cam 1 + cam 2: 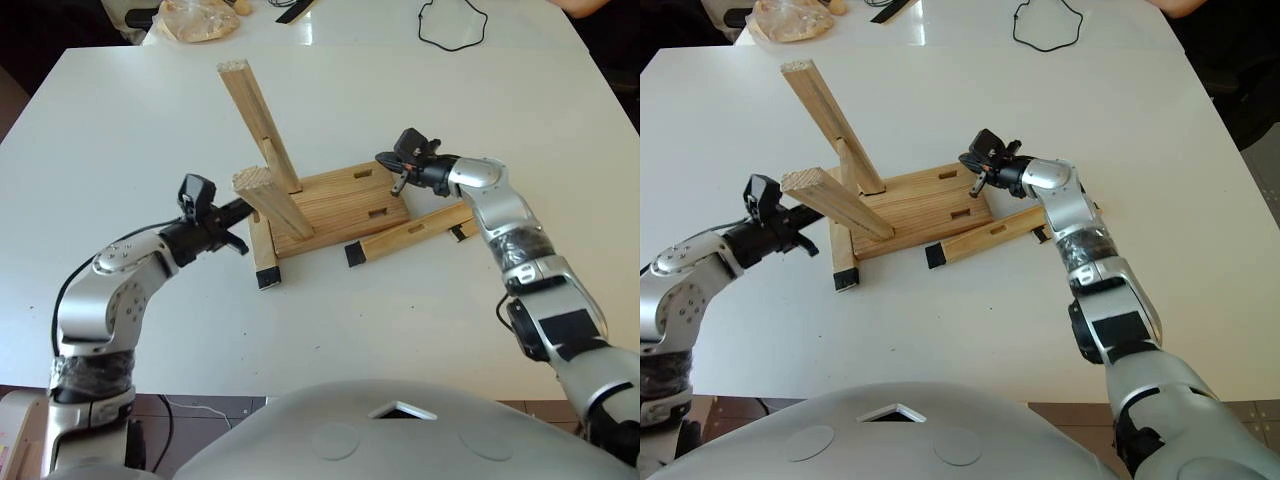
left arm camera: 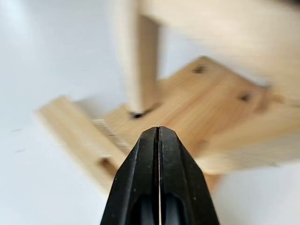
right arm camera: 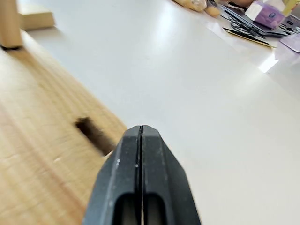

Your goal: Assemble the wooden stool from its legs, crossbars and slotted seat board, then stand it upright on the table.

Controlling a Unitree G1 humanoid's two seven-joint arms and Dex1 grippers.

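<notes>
Left gripper (image 2: 159,136): fingers pressed together, holding nothing. It sits low over the table (image 1: 120,120). Directly ahead of its tip is the seat board (image 1: 345,200), which lies flat. Whether the tip touches any wood cannot be determined.

Two legs stand in the seat board, both leaning. The near leg (image 1: 277,203) rises just ahead of the left gripper, with its upper end close above the tip. The far leg (image 1: 258,115) stands behind the near one, farther from that gripper. A third leg (image 1: 263,250) lies flat along the board edge nearest the left gripper, black cap toward the robot.

Right gripper (image 3: 141,133): fingers closed together, holding nothing. It points mostly sideways over the opposite edge of the seat board, with an open slot (image 3: 96,136) just beside its tip. Contact with the board cannot be determined. A slotted bar (image 1: 410,232) lies flat on the table below this gripper's forearm, beside the board.

Well beyond both grippers, at the far table edge, are a black cable (image 1: 452,28) and a plastic bag (image 1: 200,18).
</notes>
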